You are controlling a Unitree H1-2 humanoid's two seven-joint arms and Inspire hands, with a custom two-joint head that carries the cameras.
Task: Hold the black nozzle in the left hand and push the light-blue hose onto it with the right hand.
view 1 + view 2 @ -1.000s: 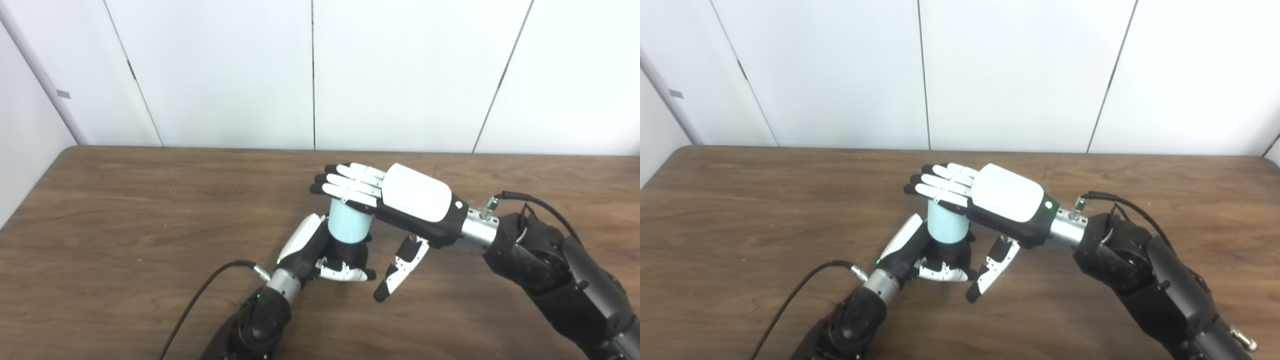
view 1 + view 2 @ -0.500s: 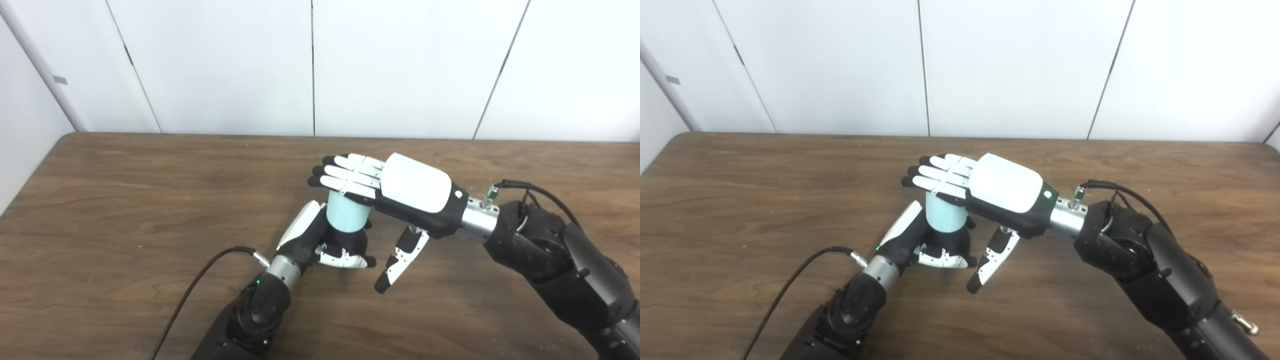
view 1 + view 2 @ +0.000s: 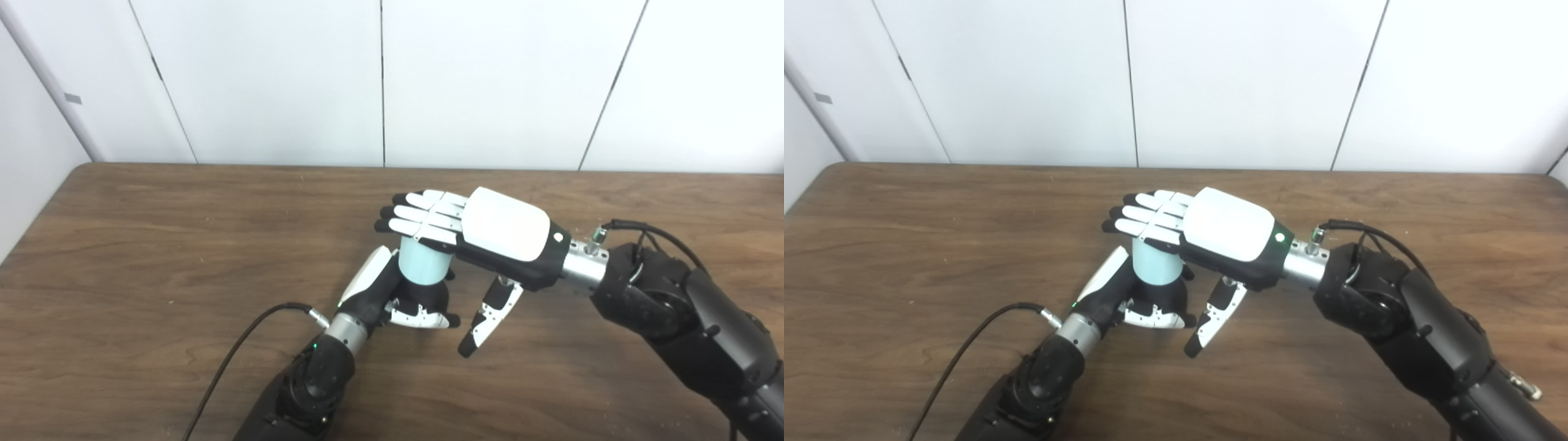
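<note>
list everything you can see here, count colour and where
light-blue hose: one, pale blue, upright, its lower end inside the left hand's grip
black nozzle: hidden in the left hand, cannot be made out
table: one, dark brown wood, fills the lower picture
wall panels: white, behind the table
cables: two, black, one along each forearm
left hand: black and white, closed around the hose's base
right hand: black and white, fingers flat on the hose's top, thumb hanging down

Matt wood-grain table; smooth, seemingly plastic light-blue hose.
</note>
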